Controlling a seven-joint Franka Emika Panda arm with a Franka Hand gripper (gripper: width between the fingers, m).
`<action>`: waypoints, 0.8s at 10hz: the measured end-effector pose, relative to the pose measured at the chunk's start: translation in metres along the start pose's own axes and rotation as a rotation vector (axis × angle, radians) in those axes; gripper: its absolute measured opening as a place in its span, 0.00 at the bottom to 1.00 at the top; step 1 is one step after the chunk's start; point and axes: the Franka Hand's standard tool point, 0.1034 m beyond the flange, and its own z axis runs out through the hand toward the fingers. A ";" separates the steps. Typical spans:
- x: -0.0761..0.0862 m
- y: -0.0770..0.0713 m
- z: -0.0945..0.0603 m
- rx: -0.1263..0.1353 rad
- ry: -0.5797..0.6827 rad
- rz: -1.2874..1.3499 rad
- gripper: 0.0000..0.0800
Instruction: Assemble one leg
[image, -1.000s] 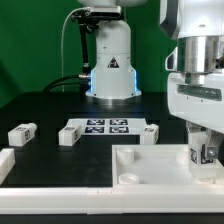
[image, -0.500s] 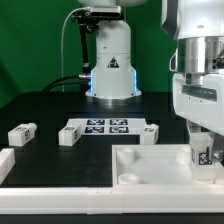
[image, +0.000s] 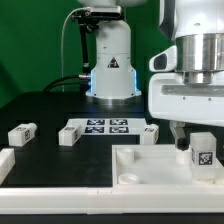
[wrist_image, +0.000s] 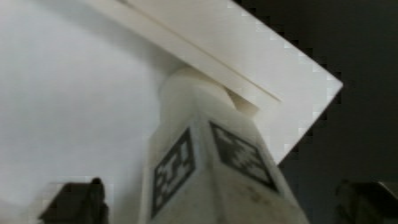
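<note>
A leg (image: 203, 153), a small white peg with square marker tags, stands upright at the near-right corner of the large white square piece (image: 150, 172). In the wrist view the leg (wrist_image: 210, 150) rises from a round socket in that piece (wrist_image: 89, 90). My gripper (image: 198, 136) hangs straight over the leg. Its dark fingertips (wrist_image: 71, 203) sit on either side of the leg with gaps between, so it is open and holds nothing. My gripper (wrist_image: 217, 208) is centred on the leg.
Three more legs lie on the dark table: one (image: 22, 133) at the exterior view's left, one (image: 68, 135) and one (image: 150, 133) at either end of the marker board (image: 105, 126). Another white part (image: 5, 163) shows at the left edge. The robot base (image: 110, 60) stands behind.
The hand has turned about its vertical axis over the leg, and the fingers now stand clear of it. The leg stays upright in the corner of the square piece.
</note>
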 end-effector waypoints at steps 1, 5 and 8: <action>0.000 0.000 0.000 -0.001 0.000 -0.121 0.81; 0.005 0.005 0.002 -0.007 -0.001 -0.584 0.81; 0.004 0.003 0.000 -0.017 0.007 -0.783 0.81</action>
